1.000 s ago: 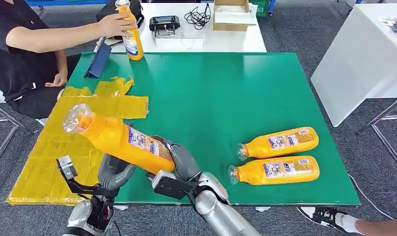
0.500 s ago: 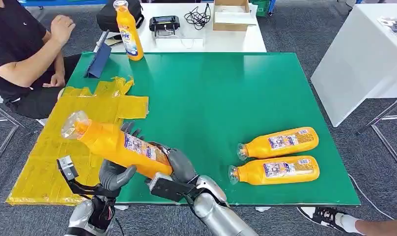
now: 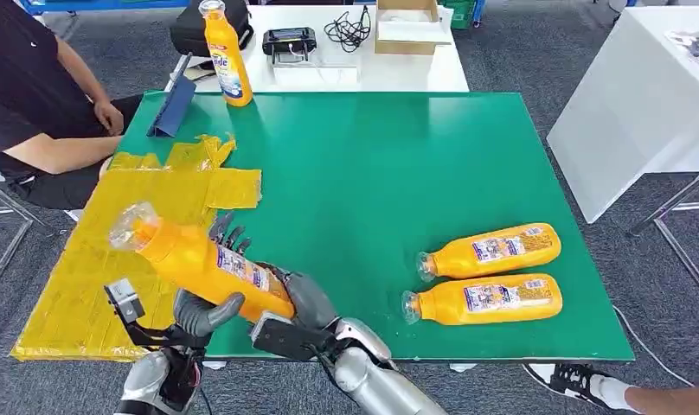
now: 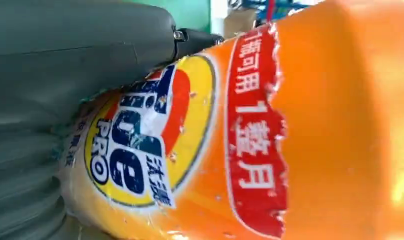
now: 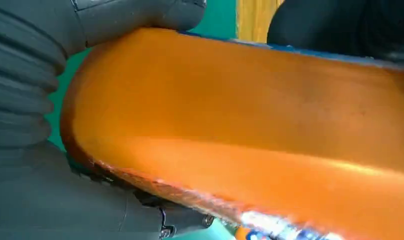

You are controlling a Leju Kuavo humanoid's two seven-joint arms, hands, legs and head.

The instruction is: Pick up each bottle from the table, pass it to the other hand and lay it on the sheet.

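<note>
**Bottle between both hands, cap toward the sheet**

The green surface [image 3: 372, 173] carries the yellow sheet [image 3: 112, 251] along its left edge, and two more bottles [image 3: 489, 251] lie side by side near the right front, well apart from the hands.

The held bottle [image 3: 203, 264] is off the surface at the near edge, tilted, its long axis running from base at lower right to clear cap at upper left. That cap end hangs over the sheet, so the sheet lies on the left hand's side.

The right hand [image 3: 298, 298] is wrapped around the base end; in its wrist view a thumb lies along the orange body. The left hand [image 3: 209, 303] is closing on the labelled middle from beneath, thumb across the front and dark fingers [image 3: 229, 235] showing behind.

Judged from this, the handover is midway: only the right hand has the bottle, with the left closing on it. The left is nearer the sheet, so the right must let go first.
</note>
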